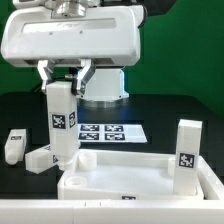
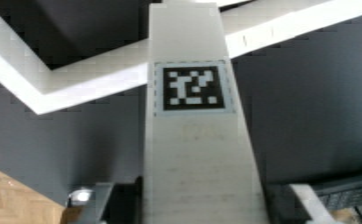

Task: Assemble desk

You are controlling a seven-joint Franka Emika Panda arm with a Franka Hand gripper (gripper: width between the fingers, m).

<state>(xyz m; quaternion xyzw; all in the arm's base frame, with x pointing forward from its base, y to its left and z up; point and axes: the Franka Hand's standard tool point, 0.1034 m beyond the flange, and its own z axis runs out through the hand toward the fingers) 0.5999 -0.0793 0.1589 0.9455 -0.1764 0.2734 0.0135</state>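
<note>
The white desk top [image 1: 135, 178] lies at the front with its raised rim up. One tagged leg block [image 1: 188, 150] stands upright in its corner at the exterior view's right. My gripper [image 1: 63, 85] is shut on the upper end of a second leg block [image 1: 62, 122] and holds it upright, its lower end hanging free by the top's edge on the exterior view's left. In the wrist view this leg block [image 2: 197, 130] runs straight away from my gripper [image 2: 201, 200], tag facing the camera, and the desk top's rim [image 2: 80, 85] shows beyond it. Its end is not in the socket.
Two loose leg blocks [image 1: 14, 146] [image 1: 41, 158] lie on the black table at the exterior view's left. The marker board [image 1: 108, 131] lies behind the desk top. The white robot base [image 1: 104, 86] stands at the back.
</note>
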